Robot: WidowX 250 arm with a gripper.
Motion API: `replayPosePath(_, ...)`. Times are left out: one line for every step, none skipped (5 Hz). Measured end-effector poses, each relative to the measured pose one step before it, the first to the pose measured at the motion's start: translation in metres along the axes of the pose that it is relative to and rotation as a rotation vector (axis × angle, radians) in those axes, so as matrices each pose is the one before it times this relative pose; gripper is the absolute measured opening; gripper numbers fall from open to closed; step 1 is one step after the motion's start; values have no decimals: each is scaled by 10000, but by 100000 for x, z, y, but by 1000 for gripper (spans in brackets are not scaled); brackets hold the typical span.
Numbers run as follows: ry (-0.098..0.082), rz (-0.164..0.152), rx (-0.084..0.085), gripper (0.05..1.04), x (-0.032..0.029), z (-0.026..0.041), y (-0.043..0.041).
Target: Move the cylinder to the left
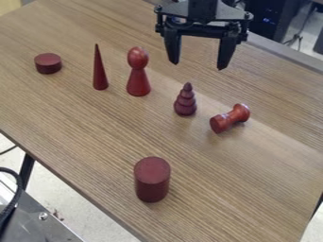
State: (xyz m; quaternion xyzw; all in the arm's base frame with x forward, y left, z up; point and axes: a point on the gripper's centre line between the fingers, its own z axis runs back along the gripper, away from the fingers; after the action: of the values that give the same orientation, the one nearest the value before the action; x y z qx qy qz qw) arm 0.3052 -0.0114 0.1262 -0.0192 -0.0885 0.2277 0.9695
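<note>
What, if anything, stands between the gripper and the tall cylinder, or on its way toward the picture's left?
The ringed cone stands roughly on the line from the open gripper to the tall cylinder. Toward the picture's left, nothing visible blocks the cylinder.

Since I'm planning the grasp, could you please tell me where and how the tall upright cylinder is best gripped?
I would come straight down from above and close the end effector across the upper side wall of the tall cylinder. It stands upright with a flat top, and its straight round wall offers opposite sides to pinch, so the hold should seat evenly.
</note>
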Motion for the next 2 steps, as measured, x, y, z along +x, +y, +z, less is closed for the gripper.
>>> replayPosePath(270,-3,146,997,-434,-803,176)
replayPosePath(225,36,371,997,-1575,-462,879)
